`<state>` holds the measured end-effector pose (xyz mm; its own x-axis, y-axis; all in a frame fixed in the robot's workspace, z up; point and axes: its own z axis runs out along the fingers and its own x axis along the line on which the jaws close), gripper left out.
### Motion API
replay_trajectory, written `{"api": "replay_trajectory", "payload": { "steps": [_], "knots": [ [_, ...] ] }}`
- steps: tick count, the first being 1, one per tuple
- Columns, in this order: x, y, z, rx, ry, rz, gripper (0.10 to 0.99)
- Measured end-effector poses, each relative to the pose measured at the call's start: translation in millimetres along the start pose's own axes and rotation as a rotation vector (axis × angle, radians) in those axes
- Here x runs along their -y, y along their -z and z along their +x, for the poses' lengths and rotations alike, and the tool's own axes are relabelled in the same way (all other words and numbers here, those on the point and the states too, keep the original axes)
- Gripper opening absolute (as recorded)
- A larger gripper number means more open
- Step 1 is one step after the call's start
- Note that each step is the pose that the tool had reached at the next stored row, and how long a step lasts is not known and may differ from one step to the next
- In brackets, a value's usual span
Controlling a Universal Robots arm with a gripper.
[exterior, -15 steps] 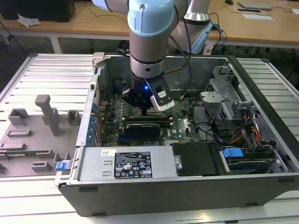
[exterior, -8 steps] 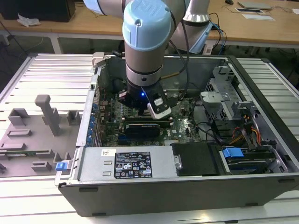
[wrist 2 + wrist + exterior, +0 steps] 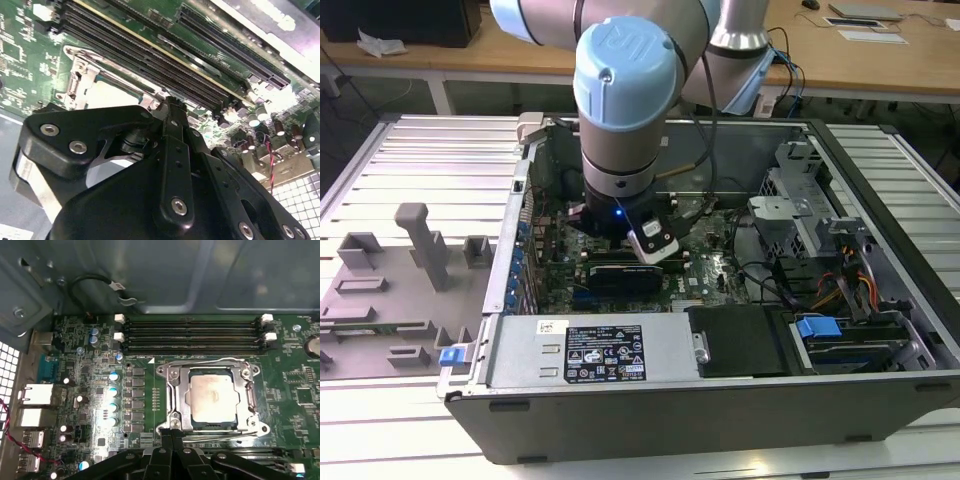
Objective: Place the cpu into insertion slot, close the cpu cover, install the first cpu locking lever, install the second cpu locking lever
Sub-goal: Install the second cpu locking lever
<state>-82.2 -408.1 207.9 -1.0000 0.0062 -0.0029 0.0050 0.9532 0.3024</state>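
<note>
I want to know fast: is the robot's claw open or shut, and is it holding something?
Gripper: shut, fingertips pressed together, holding nothing, at the edge of the cpu cover, which lies closed over the cpu.

Exterior view: high, off arm, looks down at angle into open computer case [image 3: 880,300] on slatted counter [image 3: 420,150]; arm [image 3: 625,100] blocks case centre.

First wrist view: rides arm, close above green circuit board [image 3: 75,365], faces down toward case wall; gripper [image 3: 171,440] tip at frame edge.

Second wrist view: closer still, low oblique along board [image 3: 30,40], gripper [image 3: 171,107] body in foreground.

Both wrist views share insertion slot [image 3: 212,397] and long memory slots [image 3: 192,335].
</note>
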Motion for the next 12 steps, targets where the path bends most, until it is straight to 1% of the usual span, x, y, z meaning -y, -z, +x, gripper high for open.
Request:
{"api": "replay_trajectory", "payload": {
  "steps": [4,8,12],
  "knots": [
    [0.9,-3.2,1.7,-0.0038,0.012,0.0,0.106],
    [1.9,-6.4,1.7,-0.0041,0.013,0.0,0.106],
    [0.7,-9.0,1.8,-0.0041,0.013,0.0,0.106]
  ]
}}
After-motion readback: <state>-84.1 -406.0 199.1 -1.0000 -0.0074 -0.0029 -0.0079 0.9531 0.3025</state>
